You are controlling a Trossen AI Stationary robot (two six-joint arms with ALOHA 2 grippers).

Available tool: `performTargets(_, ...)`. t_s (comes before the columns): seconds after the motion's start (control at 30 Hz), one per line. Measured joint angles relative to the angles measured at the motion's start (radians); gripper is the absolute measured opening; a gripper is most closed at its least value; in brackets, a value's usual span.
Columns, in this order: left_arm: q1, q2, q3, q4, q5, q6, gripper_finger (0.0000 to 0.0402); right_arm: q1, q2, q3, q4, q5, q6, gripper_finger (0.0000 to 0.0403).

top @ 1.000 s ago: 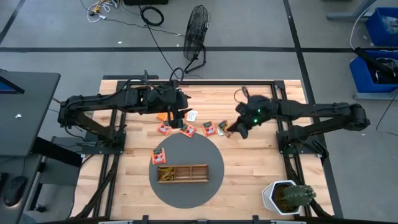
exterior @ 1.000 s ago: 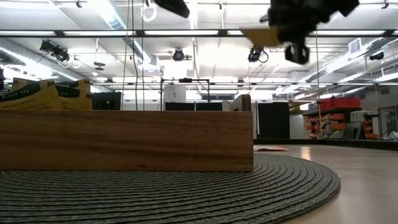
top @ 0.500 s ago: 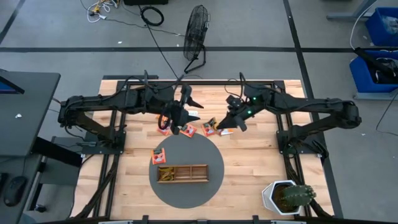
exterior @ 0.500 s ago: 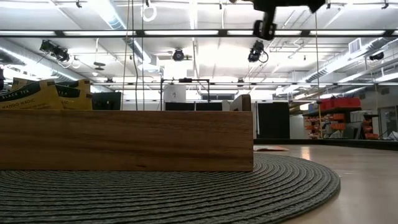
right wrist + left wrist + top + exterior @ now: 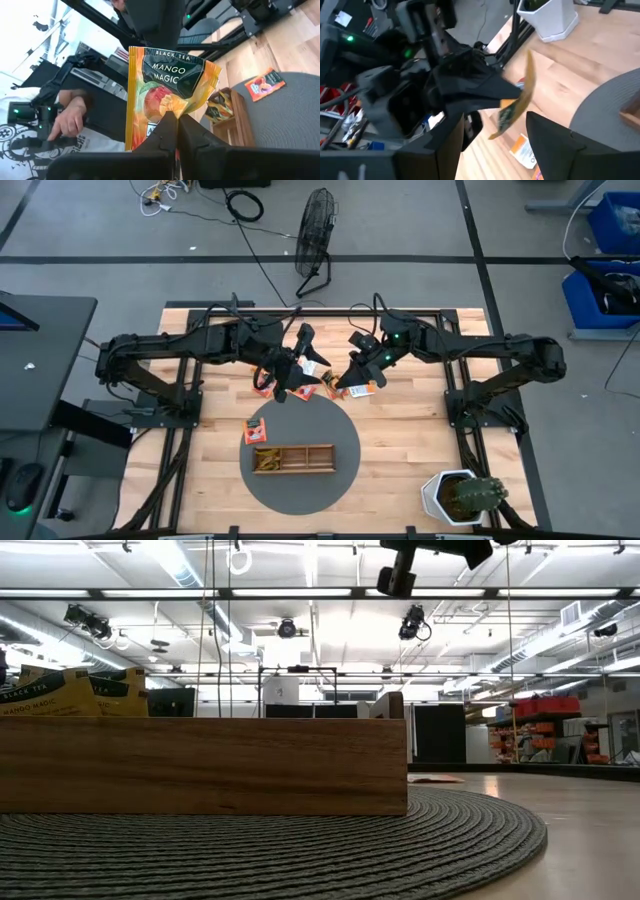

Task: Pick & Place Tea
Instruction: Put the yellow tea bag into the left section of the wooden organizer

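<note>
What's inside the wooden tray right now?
The wooden tray holds yellow sachets in its left end. The other compartments look empty from above; how many sachets are stacked can't be counted.

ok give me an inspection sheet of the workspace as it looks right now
surface: wooden table with a round grey mat on it.
job's things: tea sachets loose on the table behind the mat, one orange sachet on the mat, a few in the wooden tray.
clutter: potted cactus at the table's corner.
grippers: right gripper shut on a mango black tea sachet, raised over the table; left gripper open, close beside it.
cables: black cable on the floor.
surroundings: floor fan, blue bin, a person's hand.
</note>
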Motion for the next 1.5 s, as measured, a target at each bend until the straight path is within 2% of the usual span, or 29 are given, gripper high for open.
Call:
performTargets(0.2,0.0,0.021,0.001,-0.012,0.003,0.065,0.0215,0.0,0.0,0.0,0.039,-0.006,0.029,0.0)
performTargets(0.37,-0.009,0.038,0.002,0.007,0.003,0.066,0.0189,0.0,0.0,0.0,0.038,-0.006,0.027,0.0)
performTargets(0.57,-0.01,0.04,0.0,0.002,0.003,0.066,0.0134,0.0,0.0,0.0,0.036,-0.007,0.021,0.0)
performTargets(0.9,-0.01,0.04,0.0,0.0,-0.022,0.065,0.0014,0.0,0.0,0.0,0.018,-0.025,0.021,0.0)
performTargets(1.03,-0.01,0.04,0.0,-0.003,-0.036,0.034,0.0007,-0.001,-0.001,0.0,0.009,-0.014,0.033,0.0003)
performTargets(1.2,-0.011,0.04,0.0,-0.011,-0.104,-0.072,0.0004,-0.006,-0.005,0.0,0.003,-0.004,0.066,0.004)
performTargets(1.5,-0.034,0.014,0.002,-0.088,-0.233,-0.358,0.0003,-0.036,-0.021,0.0,0.003,-0.012,0.107,0.0126)
